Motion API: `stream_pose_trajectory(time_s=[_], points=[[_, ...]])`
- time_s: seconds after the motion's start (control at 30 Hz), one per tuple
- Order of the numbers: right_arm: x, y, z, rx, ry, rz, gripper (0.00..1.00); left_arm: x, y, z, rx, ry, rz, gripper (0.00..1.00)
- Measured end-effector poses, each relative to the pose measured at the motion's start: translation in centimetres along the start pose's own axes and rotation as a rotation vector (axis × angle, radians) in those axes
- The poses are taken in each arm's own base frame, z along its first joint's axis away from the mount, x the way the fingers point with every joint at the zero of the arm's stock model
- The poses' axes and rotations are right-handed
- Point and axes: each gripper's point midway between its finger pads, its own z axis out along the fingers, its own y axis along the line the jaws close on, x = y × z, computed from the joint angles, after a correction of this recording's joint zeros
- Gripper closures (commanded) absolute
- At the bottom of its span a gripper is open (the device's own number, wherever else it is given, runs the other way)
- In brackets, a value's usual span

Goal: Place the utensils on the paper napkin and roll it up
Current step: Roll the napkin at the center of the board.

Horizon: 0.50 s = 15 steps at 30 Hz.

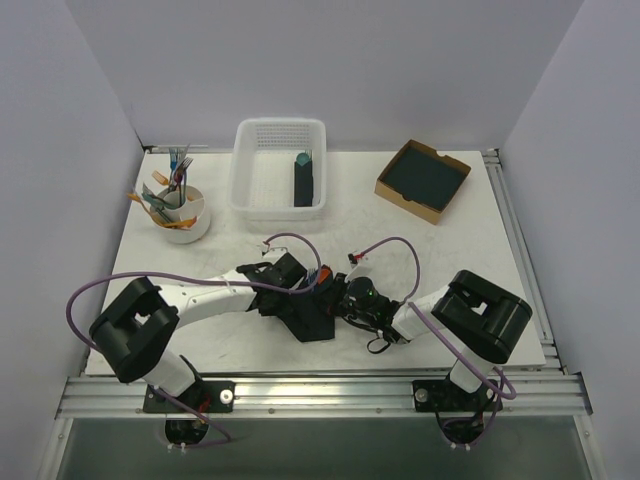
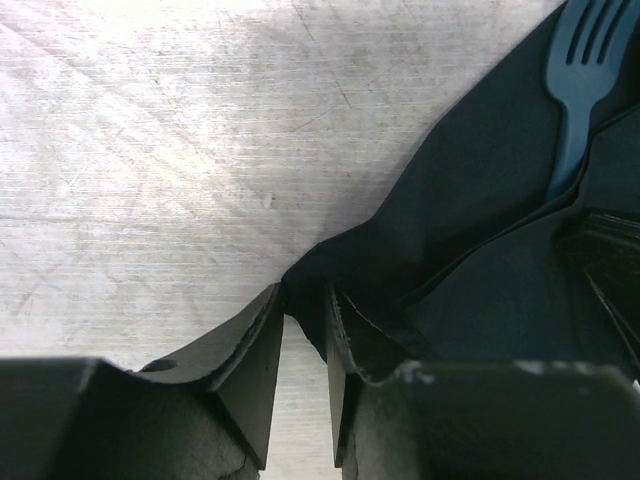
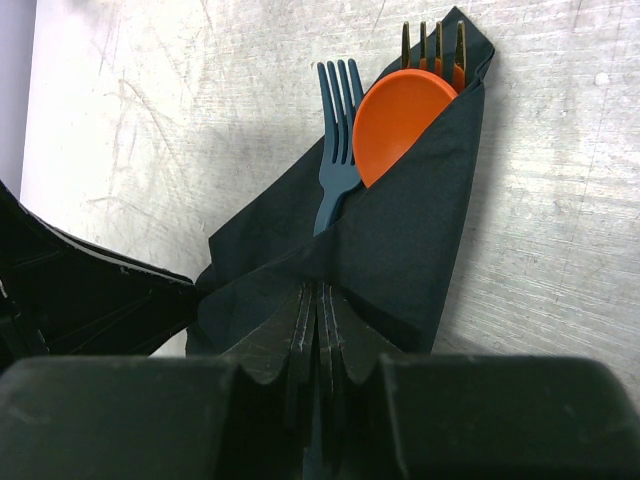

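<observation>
Now, one paper napkin (image 3: 400,240), two forks (image 3: 338,130) (image 3: 432,45), one spoon (image 3: 400,115), right gripper (image 3: 318,292) pinching it, left gripper (image 2: 305,297) ajar.

Utensils (image 3: 405,120) inside napkin (image 3: 400,245), before basket (image 1: 243,170).

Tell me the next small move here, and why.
Probably close the left gripper on the corner of the paper napkin that lies between its jaws; they stand slightly apart, while the right gripper pins the fold over the utensils.

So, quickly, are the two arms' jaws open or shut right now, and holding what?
Left gripper: jaws slightly apart, at a corner of the thin near-black paper napkin.
Right gripper: jaws shut on the same napkin.
</observation>
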Motion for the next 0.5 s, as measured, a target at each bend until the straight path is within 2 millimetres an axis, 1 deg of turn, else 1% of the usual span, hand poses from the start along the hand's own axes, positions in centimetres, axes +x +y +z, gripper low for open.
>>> stream_pose_trajectory(time_s=[0.13,0.27,0.3,0.37,0.4,0.5], points=[[0.01,0.0,0.0,0.0,0.0,0.0,1.0,-0.02,0.29,0.06,-0.022,-0.003,0.004,0.76],[0.02,0.01,0.0,-0.001,0.001,0.0,1.0,-0.06,0.37,0.15,-0.041,0.003,0.004,0.85],[0.02,0.02,-0.01,-0.001,0.001,0.0,1.0,-0.11,0.3,0.16,-0.042,0.003,0.003,0.89],[0.02,0.02,-0.01,-0.001,0.001,0.0,1.0,-0.02,0.32,0.24,-0.046,0.007,0.002,0.91],[0.02,0.02,-0.01,-0.001,0.001,0.0,1.0,-0.08,0.26,0.23,-0.046,0.007,0.001,0.97],[0.03,0.02,-0.01,-0.001,0.002,0.0,1.0,-0.07,0.19,0.22,-0.047,0.006,0.001,0.98]])
